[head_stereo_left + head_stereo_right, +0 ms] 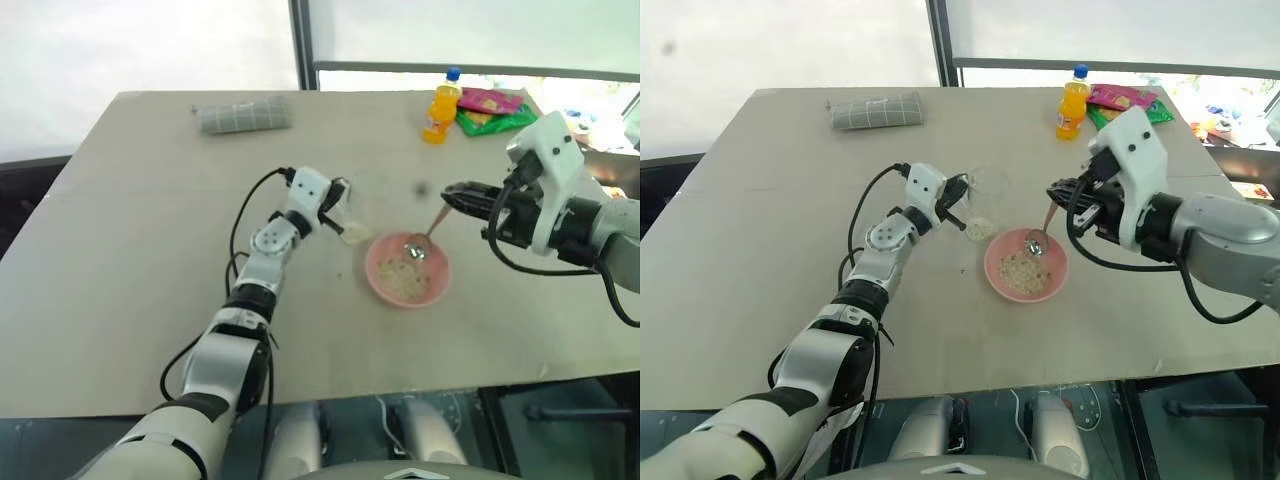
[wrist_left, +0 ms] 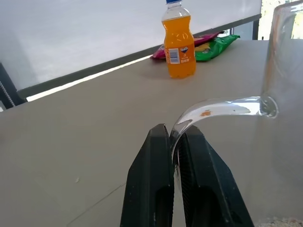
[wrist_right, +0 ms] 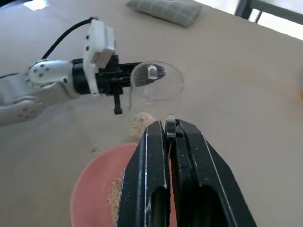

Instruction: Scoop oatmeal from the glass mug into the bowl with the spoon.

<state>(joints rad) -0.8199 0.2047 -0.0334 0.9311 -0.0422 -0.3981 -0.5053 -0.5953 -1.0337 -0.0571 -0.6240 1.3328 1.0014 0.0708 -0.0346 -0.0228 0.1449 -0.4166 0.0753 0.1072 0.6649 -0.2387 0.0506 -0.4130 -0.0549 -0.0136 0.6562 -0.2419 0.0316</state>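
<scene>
Sitting near the middle of the bench (image 1: 760,230), the pink bowl (image 1: 1026,265) holds a layer of pale oatmeal (image 1: 1021,272) across its floor. The spoon (image 1: 1041,233) dips into it from about one o'clock, its shiny oval end resting among the flakes at the bowl's far side and its thin handle slanting up and away to the right claw (image 1: 1058,192). That claw is clamped tight on the handle's end; from its own wrist camera the two black fingers (image 3: 147,175) stand pressed together with a sliver of metal between their tips, the bowl's pink rim just below.

Just beside the bowl, at about ten o'clock from it, stands the glass mug (image 1: 986,200), upright and nearly see-through, with a small clump of oatmeal still lying at its bottom. The left claw (image 1: 956,203) meets it from the nine o'clock side and is closed on the clear curved handle; in the left wrist view the handle arches down between the two black fingers (image 2: 151,179), which pinch it.

Farther out, at about twelve o'clock near the bench's far edge, an orange soda bottle (image 1: 1072,103) with a blue cap stands upright, with bright snack packets (image 1: 1124,99) just beside it at its right. Well apart, toward eleven o'clock, lies a grey checked folded cloth (image 1: 875,110).
</scene>
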